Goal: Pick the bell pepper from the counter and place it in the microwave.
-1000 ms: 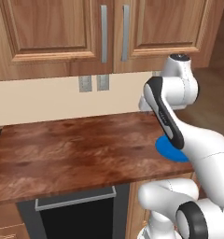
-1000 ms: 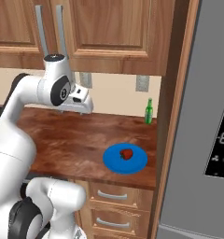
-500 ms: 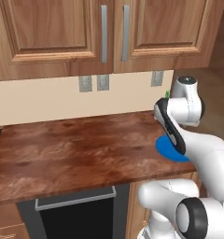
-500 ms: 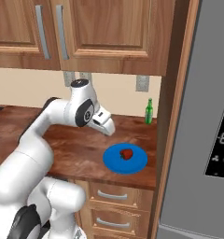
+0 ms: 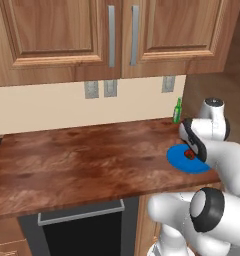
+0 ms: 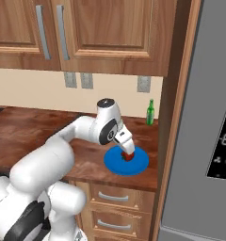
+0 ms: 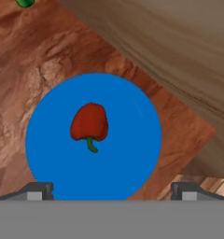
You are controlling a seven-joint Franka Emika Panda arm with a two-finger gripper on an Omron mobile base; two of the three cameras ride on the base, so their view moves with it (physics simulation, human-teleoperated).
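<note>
Resting mid-plate: bell pepper point(image 7: 89, 123), stem toward 6 o'clock, on blue plate point(image 7: 132, 154); gripper point(image 7: 109, 190) above, jaws spread wide, empty.

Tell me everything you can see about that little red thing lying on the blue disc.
It is a small, glossy, dark red bell pepper with a short curved green stem, lying on its side near the middle of a flat round blue plate. The plate rests on the reddish-brown wooden counter near its right end. Nothing else touches the pepper; the robot's open pincer hovers above it.
</note>
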